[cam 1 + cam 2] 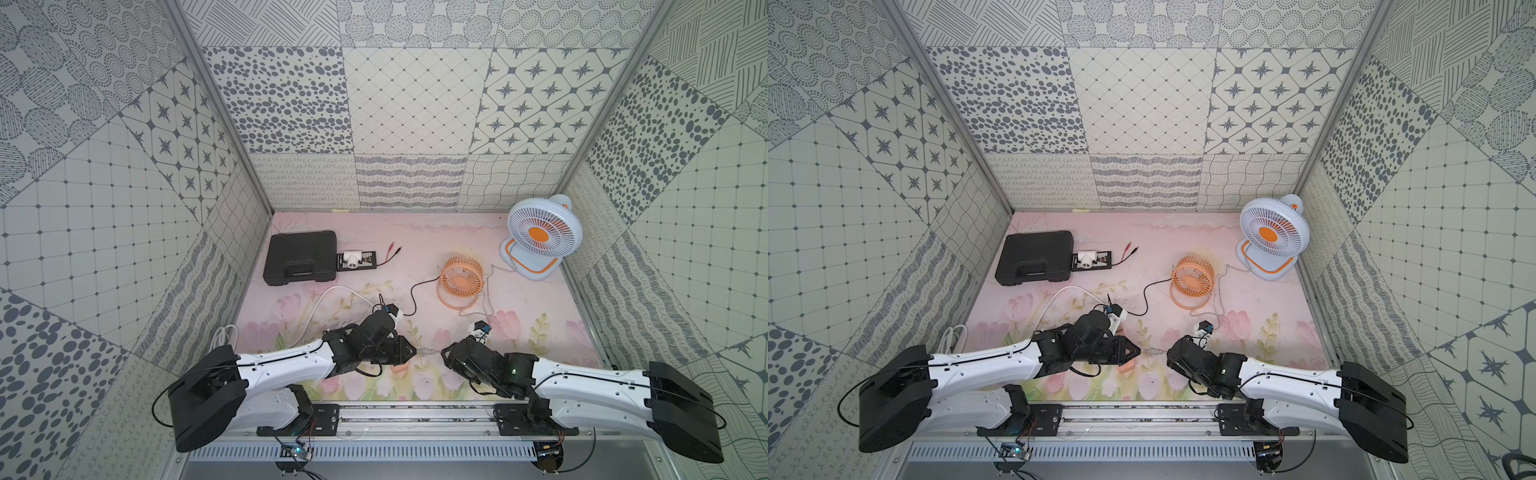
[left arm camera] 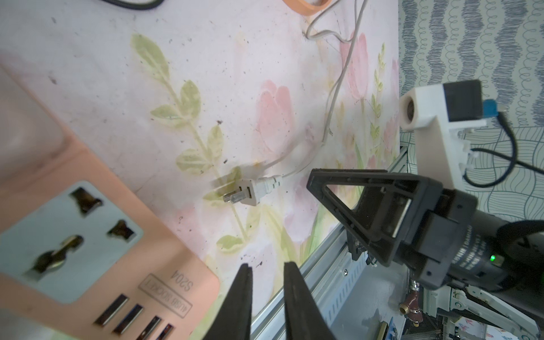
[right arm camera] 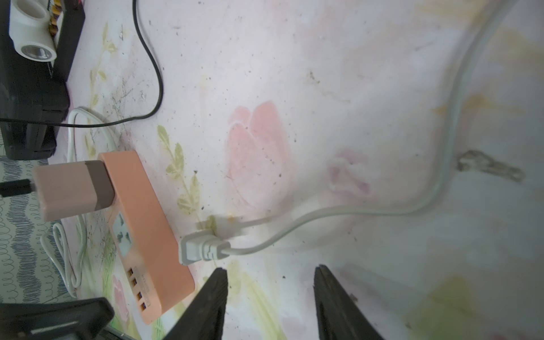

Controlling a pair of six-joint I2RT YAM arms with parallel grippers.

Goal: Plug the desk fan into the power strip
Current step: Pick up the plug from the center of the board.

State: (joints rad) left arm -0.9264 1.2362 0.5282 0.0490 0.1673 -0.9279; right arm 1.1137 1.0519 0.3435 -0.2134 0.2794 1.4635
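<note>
My right end effector hangs released, fingers wide, just right of the white plug. The plug lies loose on the floral surface, its prongs toward the peach power strip at left. My left end effector, narrowly parted and empty, hovers beside the strip. The white desk fan stands far right.

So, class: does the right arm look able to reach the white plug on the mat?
Probably yes: the white plug lies free on the mat beside the power strip, just ahead of the open right gripper.
</note>
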